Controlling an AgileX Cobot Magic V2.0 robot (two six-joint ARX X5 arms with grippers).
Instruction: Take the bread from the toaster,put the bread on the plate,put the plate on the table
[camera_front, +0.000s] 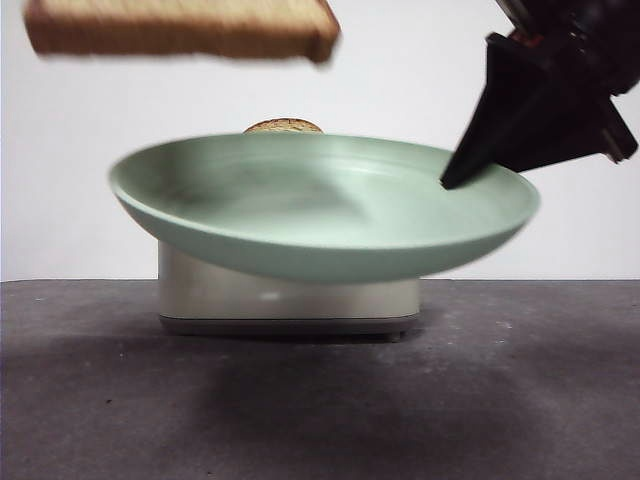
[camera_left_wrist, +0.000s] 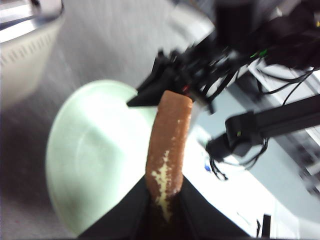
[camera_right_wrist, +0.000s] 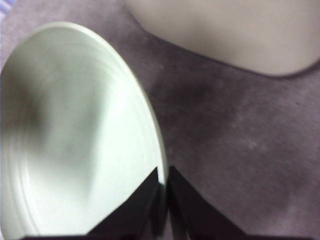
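My right gripper is shut on the rim of the mint-green plate and holds it in the air above the table, in front of the cream toaster. My left gripper is shut on the bread, held edge-on above the plate. In the front view the bread lies flat at the top left, high over the plate's left side. In the right wrist view my right gripper pinches the plate's edge, with the toaster beyond.
A second slice shows only its rounded brown top behind the plate, in the toaster. The toaster's chrome rim shows in the left wrist view. Cables and arm parts lie off the table's side.
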